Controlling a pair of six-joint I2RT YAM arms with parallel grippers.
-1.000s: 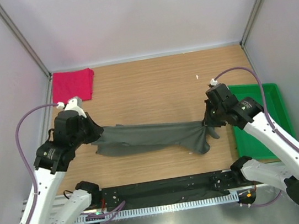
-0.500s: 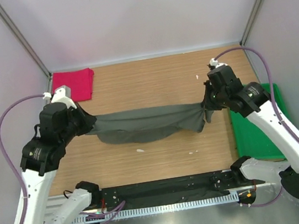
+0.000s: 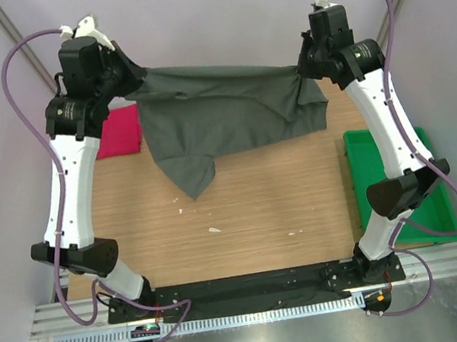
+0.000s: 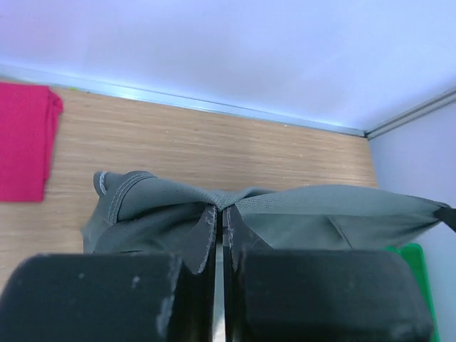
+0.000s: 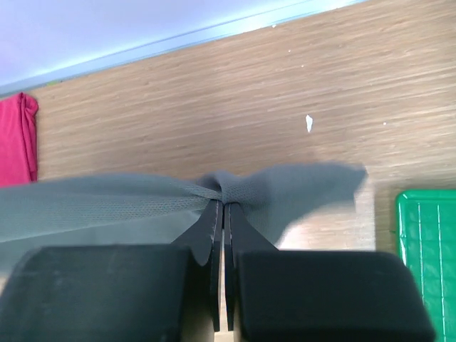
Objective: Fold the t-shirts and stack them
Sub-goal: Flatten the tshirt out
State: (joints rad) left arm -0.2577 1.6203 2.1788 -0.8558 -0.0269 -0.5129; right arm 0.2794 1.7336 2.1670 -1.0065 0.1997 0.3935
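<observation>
One table (image 3: 282, 189): its wood-grain top fills the middle of my top view, with pale walls around it.
Two arms: the left arm (image 3: 72, 176) and right arm (image 3: 388, 123) reach up either side of the frame, wrists at the upper corners.
Dark grey-olive shirt (image 3: 220, 112): I see it stretched across the upper centre between the two grippers, hanging above the table. One corner droops toward the centre-left.
Green tray (image 3: 364, 177): at the right edge, partly behind the right arm.
Pinkish-red shirt (image 3: 121, 131): folded at the left side, partly hidden by the left arm and the grey cloth.
Left gripper (image 4: 219, 214): jaws pressed together on a bunched edge of the grey shirt.
Right gripper (image 5: 221, 203): clamped tight too, pinching gathered cloth at the shirt's other end.
White scraps (image 3: 214, 229): a few small flecks on bare wood, lower centre.
</observation>
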